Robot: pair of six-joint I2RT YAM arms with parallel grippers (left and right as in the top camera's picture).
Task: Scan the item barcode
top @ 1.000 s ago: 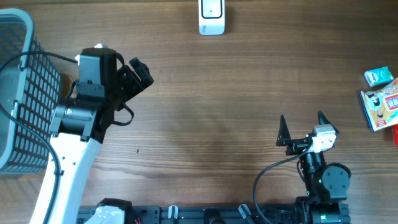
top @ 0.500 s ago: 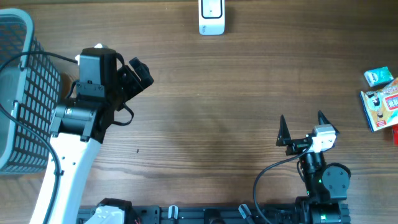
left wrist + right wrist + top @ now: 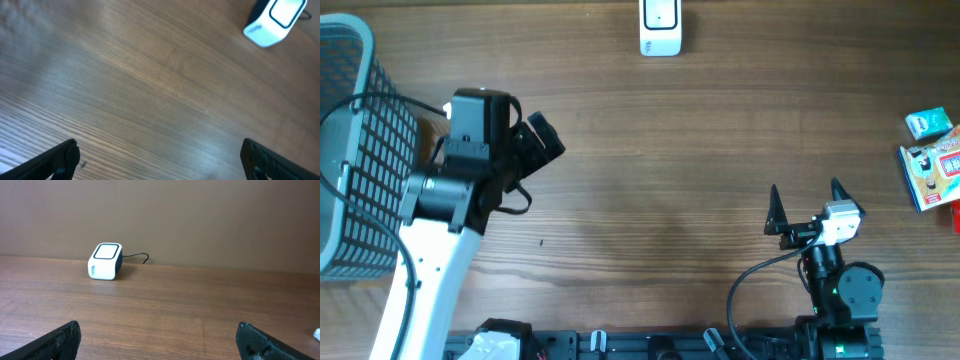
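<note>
Holding the left gripper (image 3: 542, 132) spread as wide as can be above bare wood, gripping nothing and touching nothing. Showing in the left wrist view only two dark fingertips (image 3: 62, 156) at the bottom corners, with plain table (image 3: 150, 85) filling the gap between them. Pointing that claw mostly down and a little rightward, with the white scanner (image 3: 660, 28) lying well ahead of it and off to its right, near the far edge. Seeing the grey mesh basket (image 3: 355, 150) behind and to the left of that claw, close beside its arm.

Holding the right gripper (image 3: 805, 192) equally wide apart, low and close to the robot's base, likewise clasping nothing. Facing that claw straight ahead, with the scanner (image 3: 105, 261) standing far ahead and to the claw's left in the right wrist view.

Finding the items to scan out to the right of the right claw and somewhat ahead of it, well apart from it, at the table's right edge: a small teal box (image 3: 930, 122) farthest ahead, a printed packet (image 3: 932, 170) just beside it on the nearer side, and a red item (image 3: 956, 215) nearer again, cut off by the frame. Placing all three far to the right of the left claw too, clear of both grippers. Not being able to tell which of the three bears the barcode in question.
</note>
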